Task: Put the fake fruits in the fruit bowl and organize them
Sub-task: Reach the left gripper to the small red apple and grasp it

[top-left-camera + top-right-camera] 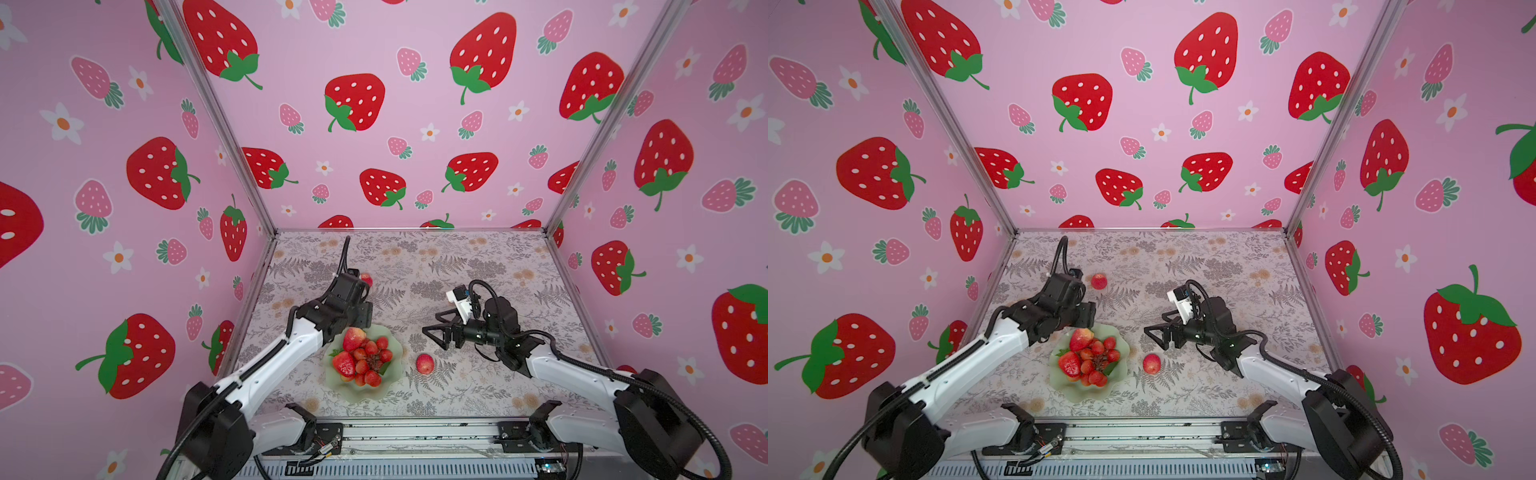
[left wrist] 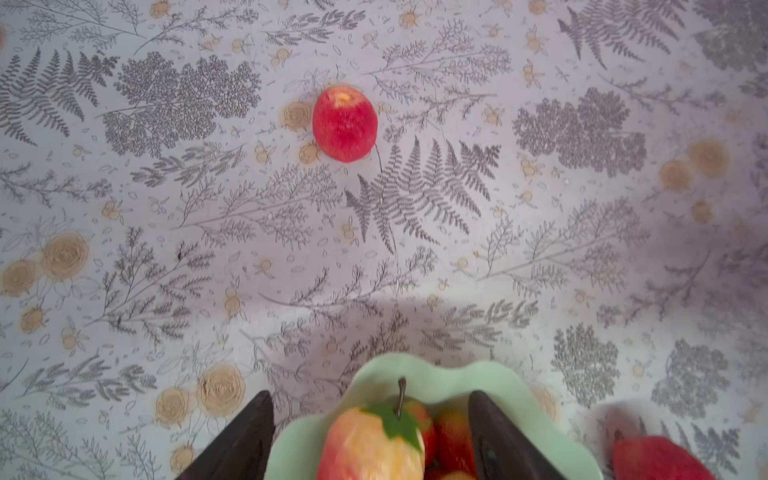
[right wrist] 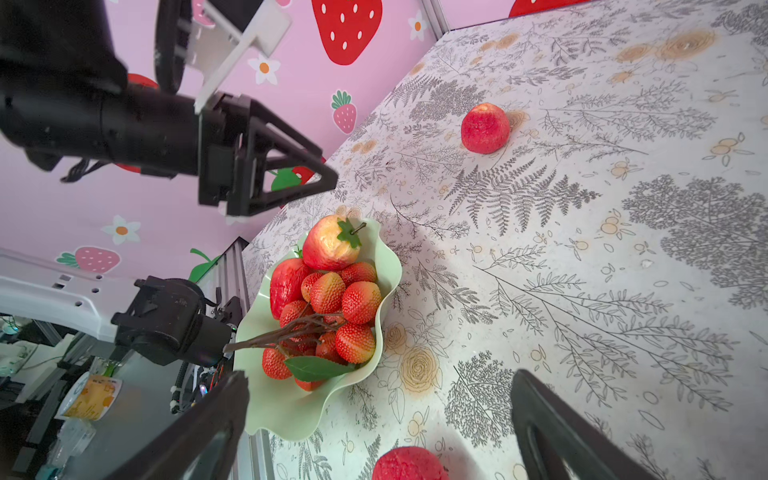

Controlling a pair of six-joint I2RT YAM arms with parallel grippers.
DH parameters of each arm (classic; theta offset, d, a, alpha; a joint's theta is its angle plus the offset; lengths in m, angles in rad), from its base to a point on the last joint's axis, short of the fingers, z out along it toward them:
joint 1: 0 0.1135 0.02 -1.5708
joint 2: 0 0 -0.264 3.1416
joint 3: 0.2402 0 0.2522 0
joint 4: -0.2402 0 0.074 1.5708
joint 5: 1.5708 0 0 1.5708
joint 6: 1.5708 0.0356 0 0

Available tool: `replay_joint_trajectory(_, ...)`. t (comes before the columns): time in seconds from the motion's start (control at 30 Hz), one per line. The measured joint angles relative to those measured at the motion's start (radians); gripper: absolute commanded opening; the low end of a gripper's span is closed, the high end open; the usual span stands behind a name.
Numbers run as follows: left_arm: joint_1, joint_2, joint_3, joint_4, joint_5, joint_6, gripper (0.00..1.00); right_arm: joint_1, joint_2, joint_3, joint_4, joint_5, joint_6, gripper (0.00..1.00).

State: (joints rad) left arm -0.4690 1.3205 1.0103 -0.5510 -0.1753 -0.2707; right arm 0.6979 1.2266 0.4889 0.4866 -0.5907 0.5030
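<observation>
My left gripper [image 2: 370, 395] hung over the back rim of the fruit bowl [image 1: 365, 395]. Its jaws were spread clear of the apple [image 1: 354, 337], which lay in the bowl with the strawberry [image 1: 343, 363] and the bunch of small red balls [image 1: 372, 358]. The bowl sat near the front edge of the table [image 1: 478, 257], left of middle. The nearer round fruit [image 1: 424, 363] lay just right of it, and the farther round fruit [image 1: 1099, 281] lay towards the back-left corner. My right gripper [image 1: 430, 329] hovered wide open and empty.
</observation>
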Motion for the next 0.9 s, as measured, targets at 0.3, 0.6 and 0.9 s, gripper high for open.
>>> replay_joint_trajectory(0.3,0.097,0.515,0.389,0.021,0.053,0.057,0.78,0.000,0.008,0.000,0.021,0.002,0.016,0.99)
replay_joint_trajectory(0.6,0.127,0.754,0.645,-0.060,0.004,0.019,0.77,0.000,0.003,0.000,-0.001,0.007,-0.014,0.99)
replay_joint_trajectory(0.9,0.134,0.827,0.682,-0.099,-0.006,-0.002,0.74,-0.002,0.061,0.032,-0.009,0.005,-0.034,0.99)
